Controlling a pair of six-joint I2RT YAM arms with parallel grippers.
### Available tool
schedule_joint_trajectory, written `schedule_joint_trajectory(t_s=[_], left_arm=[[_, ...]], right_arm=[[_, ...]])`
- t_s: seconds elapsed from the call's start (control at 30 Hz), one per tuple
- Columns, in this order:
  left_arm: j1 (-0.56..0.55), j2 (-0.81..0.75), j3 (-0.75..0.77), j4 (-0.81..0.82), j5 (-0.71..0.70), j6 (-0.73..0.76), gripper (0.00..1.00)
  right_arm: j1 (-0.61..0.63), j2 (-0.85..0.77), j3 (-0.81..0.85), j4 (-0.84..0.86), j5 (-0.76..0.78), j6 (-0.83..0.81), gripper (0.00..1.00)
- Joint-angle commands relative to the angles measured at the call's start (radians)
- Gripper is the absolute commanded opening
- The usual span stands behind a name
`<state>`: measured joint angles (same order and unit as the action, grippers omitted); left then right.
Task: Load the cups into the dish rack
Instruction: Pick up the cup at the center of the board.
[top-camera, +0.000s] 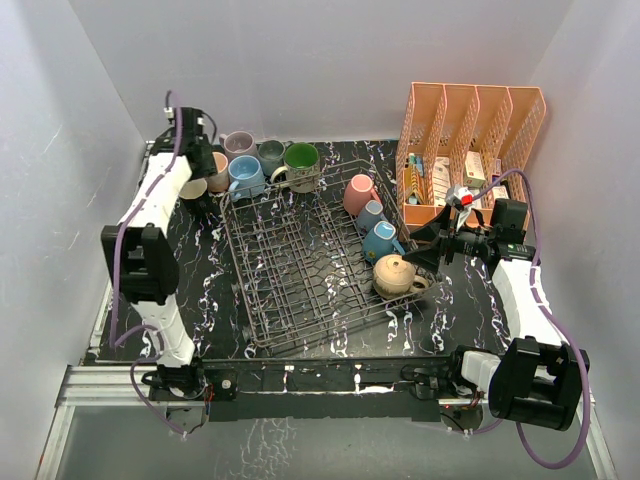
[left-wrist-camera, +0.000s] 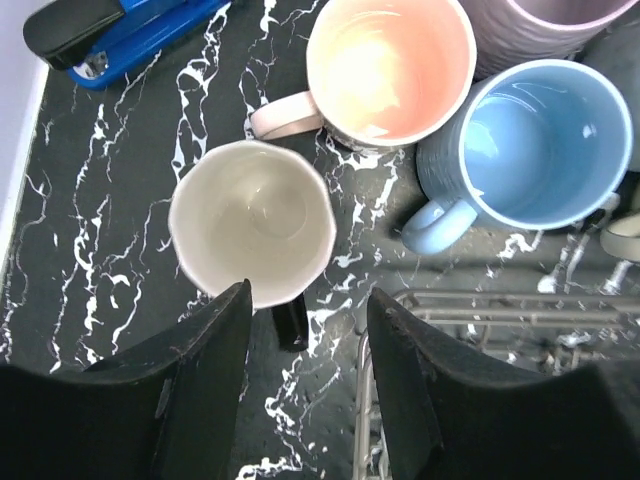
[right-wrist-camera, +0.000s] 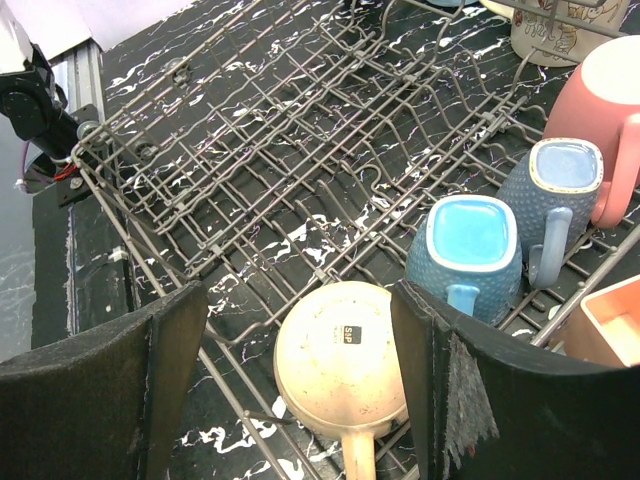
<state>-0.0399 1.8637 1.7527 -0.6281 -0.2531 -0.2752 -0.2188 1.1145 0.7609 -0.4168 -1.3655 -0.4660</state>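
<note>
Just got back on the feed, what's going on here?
Four mugs sit along the dark wire dish rack's right side. The right gripper hangs open over the nearest, a tan ceramic mug showing its base. The left gripper, also open, hovers above a cream mug on the black marbled table beside the rack's far-left corner, among the unloaded mugs.

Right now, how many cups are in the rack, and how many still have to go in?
Done: four cups are in the rack: the pink cup, two blue cups and the tan cup. In hand: nothing. Both grippers are open, the left gripper over the cream cup, the right gripper over the tan cup. Left: the cream cup and five other cups on the table.
</note>
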Motion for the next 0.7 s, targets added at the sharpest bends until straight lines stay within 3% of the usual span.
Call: schedule_joint_trajectory(t_s=[0.0,0.23,0.67], left_arm=[[-0.087,0.087,0.108,-0.118,-0.280,0.051,0.47],[-0.101,0.174,0.170,-0.120,-0.273,0.068,0.39],[-0.100,0.246,0.193,-0.103,-0.280,0.078,0.37]], right_arm=[[-0.004,0.004,-0.002,0.041,-0.006,-0.013,0.76],[-0.004,0.010,-0.002,0.038,-0.006,-0.015,0.76],[-0.004,0.016,0.000,0.035,-0.007,-0.022,0.76]])
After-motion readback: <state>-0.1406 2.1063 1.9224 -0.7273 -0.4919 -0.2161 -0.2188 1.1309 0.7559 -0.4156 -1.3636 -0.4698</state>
